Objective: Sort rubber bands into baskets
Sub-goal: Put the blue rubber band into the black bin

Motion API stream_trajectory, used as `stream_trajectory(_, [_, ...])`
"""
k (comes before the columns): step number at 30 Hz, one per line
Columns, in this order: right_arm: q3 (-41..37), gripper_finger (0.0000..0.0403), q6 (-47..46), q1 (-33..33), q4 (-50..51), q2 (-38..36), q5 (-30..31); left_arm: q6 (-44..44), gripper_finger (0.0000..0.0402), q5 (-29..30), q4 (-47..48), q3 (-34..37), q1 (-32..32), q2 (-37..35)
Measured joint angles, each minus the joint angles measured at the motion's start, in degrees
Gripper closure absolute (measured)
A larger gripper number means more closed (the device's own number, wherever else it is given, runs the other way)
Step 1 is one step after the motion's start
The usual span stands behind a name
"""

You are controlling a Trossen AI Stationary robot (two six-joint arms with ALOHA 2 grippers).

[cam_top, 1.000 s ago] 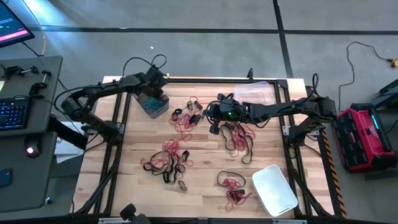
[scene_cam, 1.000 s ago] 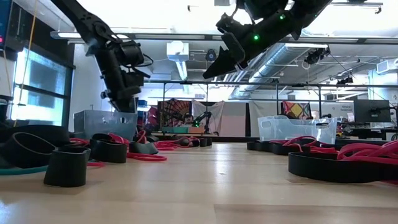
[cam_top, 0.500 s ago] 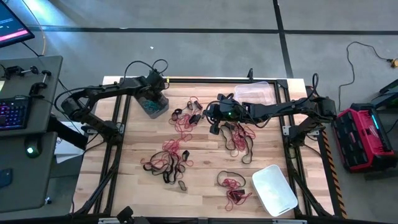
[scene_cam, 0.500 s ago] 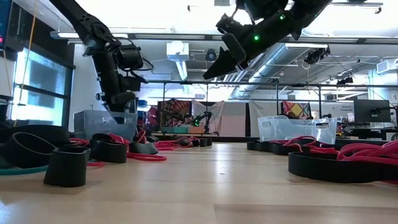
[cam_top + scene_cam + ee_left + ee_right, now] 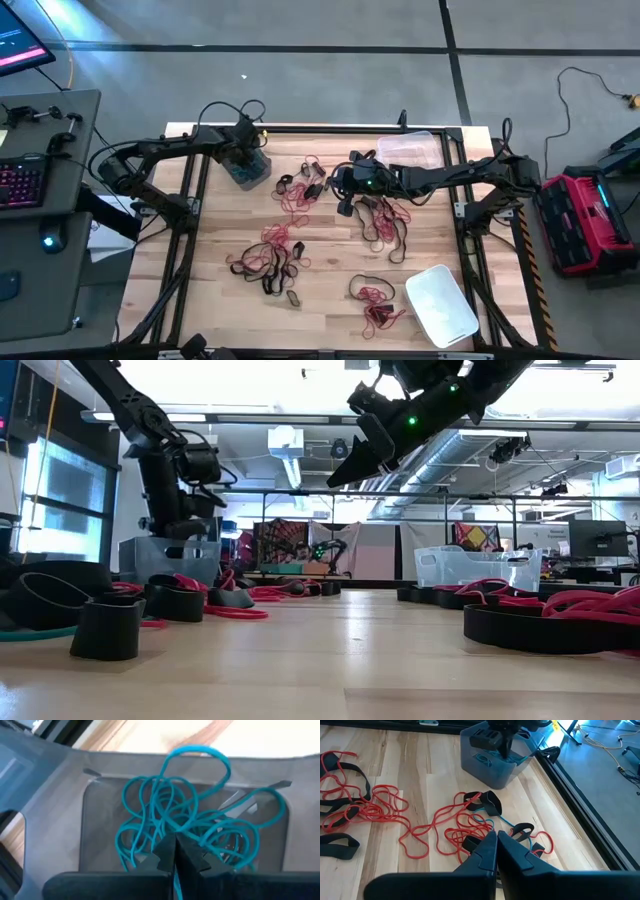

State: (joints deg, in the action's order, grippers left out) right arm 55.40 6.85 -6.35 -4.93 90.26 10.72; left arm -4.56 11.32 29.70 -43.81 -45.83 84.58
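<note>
The grey basket [image 5: 250, 170] stands at the table's far left with a tangle of teal rubber bands [image 5: 165, 815] in it; one loop [image 5: 200, 752] pokes over its rim. My left gripper [image 5: 175, 847] points steeply down into this basket, shut among the teal bands. My right gripper [image 5: 496, 839] hangs shut and empty above the table's middle, over red and black rubber bands [image 5: 465, 827] lying on the wood. A clear basket [image 5: 412, 150] sits at the far right and a whitish basket [image 5: 440, 305] at the near right. My left gripper has a teal strand [image 5: 174, 882] running between its shut fingers, and the band's loops [image 5: 150, 805] spread out from the fingertips. The fingers come from above, pointing steeply down. The loops lie on the other teal bands in the grey basket.
Red and black bands lie in clumps across the table: at the centre [image 5: 300, 190], under the right arm [image 5: 385, 225], at the near middle [image 5: 270, 262] and near right [image 5: 375, 300]. Black frame rails [image 5: 190, 230] run along both sides of the table.
My left gripper has gone down into the grey basket and tipped to point more steeply down, staying shut. My right gripper has kept still.
</note>
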Motion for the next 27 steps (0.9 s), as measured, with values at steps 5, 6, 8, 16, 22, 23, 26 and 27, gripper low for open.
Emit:
stream_trajectory(5, [0.01,0.0403,0.0,0.0,0.0,0.0,0.0,-0.04,0.0401,0.41,0.15,0.0,-0.01,-0.37])
stream_trajectory(6, [0.02,0.0403,0.0,0.0,-0.01,0.0,0.0,-0.11,0.0401,0.19,-0.07,-0.04,-0.01,-0.52])
stream_trajectory(8, [0.02,0.0403,0.0,0.0,-0.02,0.0,0.0,-0.25,0.0401,-1.24,-1.21,-0.09,-0.01,-0.84])
stream_trajectory(16, [0.02,0.0403,0.0,0.02,0.0,0.0,0.0,-3.05,0.0401,-6.2,-4.39,-0.2,-0.64,2.29])
stream_trajectory(22, [0.02,0.0403,0.02,0.0,0.0,0.0,-0.02,-1.38,0.0401,-6.23,-2.0,-0.61,-1.43,3.01])
stream_trajectory(23, [0.02,0.0403,0.02,0.0,0.0,0.0,-0.02,-1.0,0.0401,-5.3,-0.5,-0.74,-1.46,2.69])
stream_trajectory(26, [0.02,0.0403,0.01,0.0,0.0,0.0,-0.02,-0.2,0.0401,-1.06,4.85,-1.93,-1.45,2.21])
stream_trajectory(27, [0.02,0.0403,0.01,-0.02,0.0,0.0,-0.02,-0.18,0.0401,1.15,6.24,-2.33,-1.39,2.02])
